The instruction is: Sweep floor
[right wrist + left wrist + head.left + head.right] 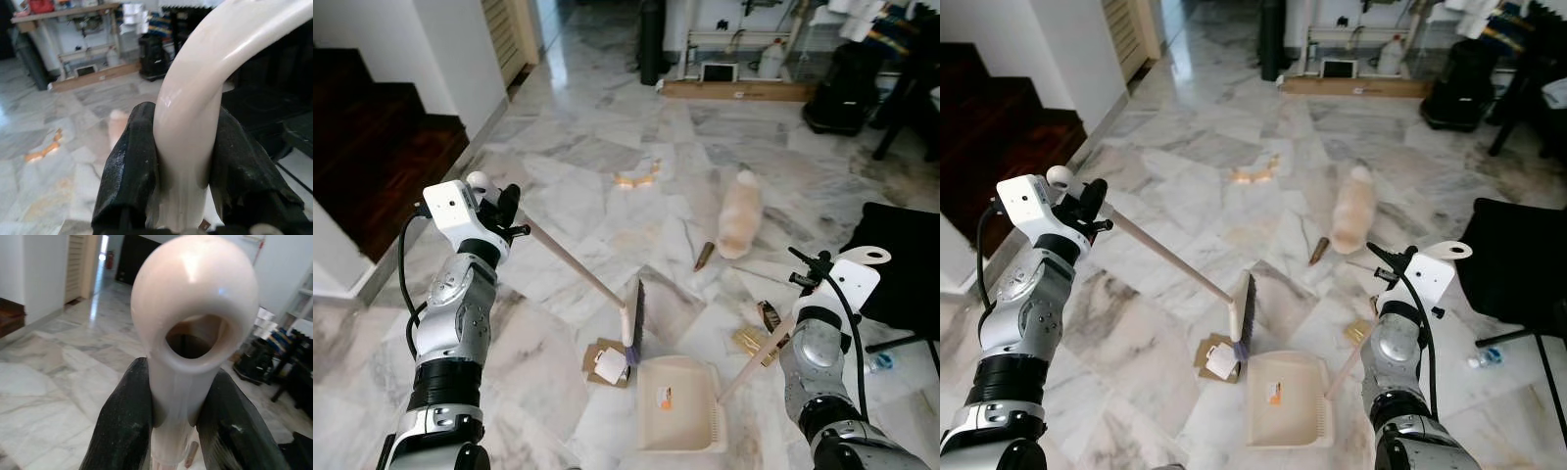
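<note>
Floor (568, 157) litter gets cornered: the left gripper (171, 431) pinches the broom (632, 318) handle, bristles touching the cardboard scrap (607, 362), while the right gripper (183, 191) clamps the dustpan (677, 403) handle, its mouth set just beside to catch it.

A cream broom (578, 269) slants down across the marble floor (607, 157), its dark bristle head (634, 323) touching torn cardboard scraps (607, 362) just beside the cream dustpan (677, 403), which lies flat with its long handle (754, 362) angled upward.
</note>
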You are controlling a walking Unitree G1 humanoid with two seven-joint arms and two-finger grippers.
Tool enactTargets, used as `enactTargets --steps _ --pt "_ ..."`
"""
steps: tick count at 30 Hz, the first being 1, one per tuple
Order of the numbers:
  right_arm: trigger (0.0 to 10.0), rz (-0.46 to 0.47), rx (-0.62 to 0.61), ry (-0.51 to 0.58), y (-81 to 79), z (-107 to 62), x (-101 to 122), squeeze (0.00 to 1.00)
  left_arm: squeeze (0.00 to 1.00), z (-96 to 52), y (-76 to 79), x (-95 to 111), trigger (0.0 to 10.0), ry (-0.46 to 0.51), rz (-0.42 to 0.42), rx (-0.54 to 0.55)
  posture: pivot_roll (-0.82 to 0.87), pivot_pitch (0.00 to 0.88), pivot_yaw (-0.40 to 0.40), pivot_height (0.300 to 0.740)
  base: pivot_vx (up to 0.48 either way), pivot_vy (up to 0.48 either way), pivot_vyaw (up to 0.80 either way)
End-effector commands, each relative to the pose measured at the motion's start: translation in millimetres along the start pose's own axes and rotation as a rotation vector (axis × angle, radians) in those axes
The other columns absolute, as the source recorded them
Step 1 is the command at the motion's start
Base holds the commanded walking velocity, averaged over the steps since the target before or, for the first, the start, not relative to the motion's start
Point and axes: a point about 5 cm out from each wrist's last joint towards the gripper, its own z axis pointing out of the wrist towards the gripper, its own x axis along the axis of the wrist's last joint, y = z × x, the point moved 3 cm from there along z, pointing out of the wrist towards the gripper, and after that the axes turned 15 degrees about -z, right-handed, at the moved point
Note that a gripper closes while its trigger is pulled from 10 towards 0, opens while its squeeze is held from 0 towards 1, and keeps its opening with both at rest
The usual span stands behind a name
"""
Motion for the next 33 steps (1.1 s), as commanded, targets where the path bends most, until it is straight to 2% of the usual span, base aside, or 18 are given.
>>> enactTargets --steps 1,6,11,17,28,33 --pt "10.0 0.037 -0.007 0.055 -3.0 3.3 14.0 0.00 0.00 1.7 0.4 12.5 10.0 0.047 0.004 -0.013 0.09 0.052 0.038 0.740 0.000 0.476 0.00" --pt "10.0 0.018 -0.011 0.065 -2.8 2.6 14.8 0.00 0.00 1.7 0.9 13.3 10.0 0.050 0.010 -0.017 0.09 0.052 0.040 0.740 0.000 0.470 0.00" --pt "10.0 0.039 -0.019 0.053 -2.7 2.9 14.2 0.00 0.00 1.6 4.1 16.2 10.0 0.062 0.016 -0.037 0.10 0.052 0.039 0.740 0.000 0.000 0.00" --pt "10.0 0.035 -0.020 0.056 -2.6 3.1 14.8 0.00 0.00 1.7 6.1 18.8 10.0 0.075 0.007 -0.047 0.10 0.052 0.039 0.740 0.000 0.000 -0.75" --pt "10.0 0.034 -0.032 0.065 -1.4 3.1 16.2 0.00 0.00 2.1 7.0 17.4 10.0 0.064 0.017 -0.050 0.10 0.050 0.036 0.740 0.000 0.000 0.00" --pt "10.0 0.041 -0.037 0.065 -0.6 3.3 16.4 0.00 0.00 2.1 6.7 17.1 10.0 0.063 0.022 -0.048 0.10 0.051 0.035 0.740 0.305 0.000 0.00"
